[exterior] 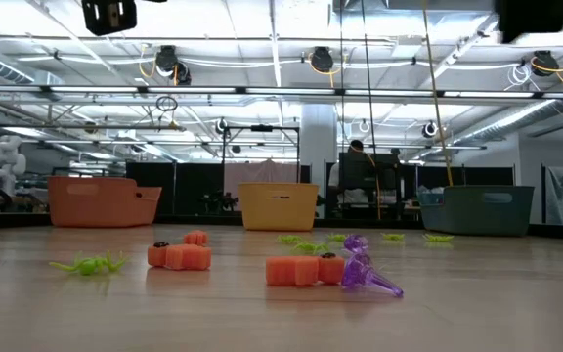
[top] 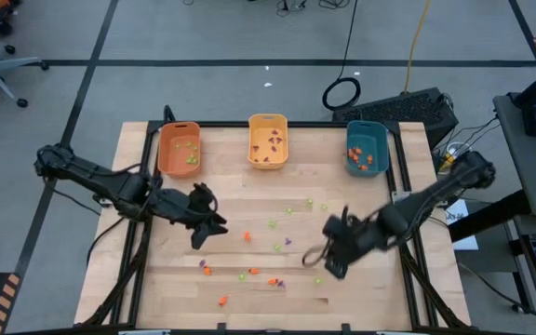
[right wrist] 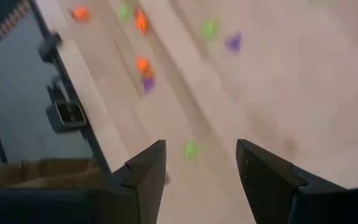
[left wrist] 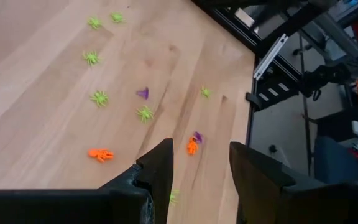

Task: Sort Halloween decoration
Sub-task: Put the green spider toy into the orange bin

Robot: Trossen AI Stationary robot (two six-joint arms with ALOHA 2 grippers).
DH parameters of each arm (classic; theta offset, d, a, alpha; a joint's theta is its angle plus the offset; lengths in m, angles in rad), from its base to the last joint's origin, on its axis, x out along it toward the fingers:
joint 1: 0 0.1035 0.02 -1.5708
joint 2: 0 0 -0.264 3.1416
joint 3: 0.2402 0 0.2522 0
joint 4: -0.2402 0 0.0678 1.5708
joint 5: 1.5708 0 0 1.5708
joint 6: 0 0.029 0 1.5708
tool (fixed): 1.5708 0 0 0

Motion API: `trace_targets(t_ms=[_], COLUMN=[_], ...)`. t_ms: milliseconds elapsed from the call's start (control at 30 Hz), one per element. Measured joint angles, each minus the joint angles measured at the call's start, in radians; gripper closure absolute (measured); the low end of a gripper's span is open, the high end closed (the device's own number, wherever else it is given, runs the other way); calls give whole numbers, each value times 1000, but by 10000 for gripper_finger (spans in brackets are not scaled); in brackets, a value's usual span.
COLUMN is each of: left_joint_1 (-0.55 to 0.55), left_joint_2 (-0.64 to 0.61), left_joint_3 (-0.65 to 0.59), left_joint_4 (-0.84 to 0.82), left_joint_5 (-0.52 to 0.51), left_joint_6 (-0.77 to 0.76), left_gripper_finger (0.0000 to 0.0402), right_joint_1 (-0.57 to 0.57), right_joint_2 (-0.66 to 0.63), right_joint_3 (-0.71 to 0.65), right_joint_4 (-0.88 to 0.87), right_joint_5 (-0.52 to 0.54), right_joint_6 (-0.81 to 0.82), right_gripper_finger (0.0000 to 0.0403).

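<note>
Tiny orange, light green and purple Halloween decorations lie scattered on the wooden table [top: 156, 288], mostly in its near middle [top: 249, 237]. In the low view, orange pieces [exterior: 301, 270], a purple one [exterior: 365, 274] and a green spider [exterior: 91, 264] lie flat on the wood. My left gripper [top: 210, 228] hovers open above the table's left middle, with trinkets ahead of its fingers [left wrist: 201, 155]. My right gripper [top: 328, 261] hovers open over the right middle, tilted down, with a green piece [right wrist: 190, 149] on the wood below its fingers [right wrist: 201, 155].
Three oblong bins stand along the far edge: orange [top: 179, 149] holding green pieces, yellow [top: 268, 140] holding dark pieces, teal [top: 367, 149] holding orange pieces. A black frame rail [top: 406, 186] borders the table. Bare wood lies between the bins and the scattered pieces.
</note>
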Motion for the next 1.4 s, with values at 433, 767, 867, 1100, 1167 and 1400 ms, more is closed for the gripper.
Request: trace_targets(t_ms=[433,767,867,1100,1167,1400], left_joint_1=[-84,-112,-118,-140,-147,-155], left_joint_2=[0,0,0,7,13,43], left_joint_3=[0,0,0,0,0,0], left_joint_4=[2,3,3,2,2,8], left_joint_5=[-57,-130,-152,-194,-201,-201], left_joint_6=[-79,-105,-105,-129,-129,-129], left_gripper_finger=[245,245,245,245,245,245], right_joint_1=[211,239,233,230,230,219], right_joint_2=[247,403,434,476,485,499], right_joint_3=[0,0,0,0,0,-1], right_joint_4=[139,180,181,195,198,199], right_joint_5=[27,89,85,83,81,82], right_joint_6=[26,-143,-192,-194,-192,-197], right_gripper_finger=[222,222,222,222,222,222])
